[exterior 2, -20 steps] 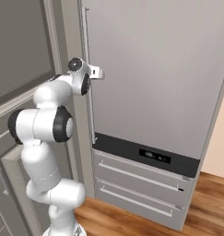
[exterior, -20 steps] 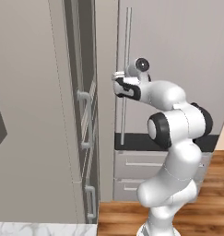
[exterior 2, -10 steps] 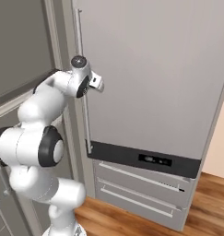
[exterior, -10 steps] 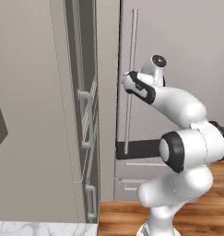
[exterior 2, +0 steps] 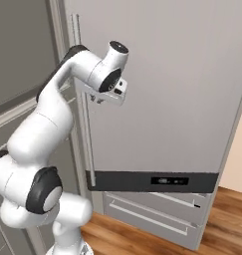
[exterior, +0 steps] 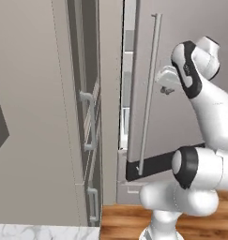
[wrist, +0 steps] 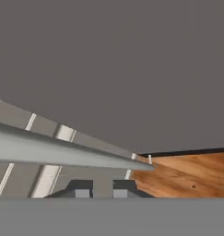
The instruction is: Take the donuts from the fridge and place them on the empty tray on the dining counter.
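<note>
My hand (exterior: 167,89) hangs partly open on nothing just beside the long bar handle (exterior: 148,96) of the fridge (exterior 2: 162,89), whose door stands slightly ajar, showing a strip of shelves (exterior: 128,75) inside.

The fridge (exterior: 181,56) is tall and light grey, its door standing slightly ajar — a narrow gap at the left edge shows pale shelves inside. A long vertical bar handle (exterior: 148,93) runs down the door, ending at a dark band.
</note>
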Robot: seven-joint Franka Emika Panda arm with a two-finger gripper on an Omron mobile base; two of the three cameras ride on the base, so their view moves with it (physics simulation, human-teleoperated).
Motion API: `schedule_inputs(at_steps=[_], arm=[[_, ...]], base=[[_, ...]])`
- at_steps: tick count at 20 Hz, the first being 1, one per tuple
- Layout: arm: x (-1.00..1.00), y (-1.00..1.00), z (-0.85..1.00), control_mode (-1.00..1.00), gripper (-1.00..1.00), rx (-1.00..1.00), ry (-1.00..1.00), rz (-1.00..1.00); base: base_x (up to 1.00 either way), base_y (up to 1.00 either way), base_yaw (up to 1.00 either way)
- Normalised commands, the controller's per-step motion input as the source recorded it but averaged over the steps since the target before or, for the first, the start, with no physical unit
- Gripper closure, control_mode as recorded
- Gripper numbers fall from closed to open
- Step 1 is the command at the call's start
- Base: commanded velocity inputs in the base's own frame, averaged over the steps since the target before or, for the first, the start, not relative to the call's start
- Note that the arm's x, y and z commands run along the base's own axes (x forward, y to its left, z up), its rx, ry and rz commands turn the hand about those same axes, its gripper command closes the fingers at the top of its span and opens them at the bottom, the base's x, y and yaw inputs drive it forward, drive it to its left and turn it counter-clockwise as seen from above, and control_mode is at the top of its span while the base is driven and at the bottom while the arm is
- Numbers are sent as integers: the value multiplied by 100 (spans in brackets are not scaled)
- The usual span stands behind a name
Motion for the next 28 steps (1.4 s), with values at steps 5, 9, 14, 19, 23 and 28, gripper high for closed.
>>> schedule_inputs(at_steps=[5,9,14,19,23,28], arm=[[-91,-33,-37,-100,100,-5,-88,1],[-80,22,11,-100,-100,-13,-100,-4],[-68,85,64,-100,-100,-12,-75,-37],[-89,31,9,-100,-100,1,-22,-74],[-93,51,1,-100,-100,0,-16,-70],[-91,15,27,-100,-100,19,-4,-35]], base=[[0,0,0],[0,0,0],[0,0,0],[0,0,0],[0,0,0],[0,0,0]])
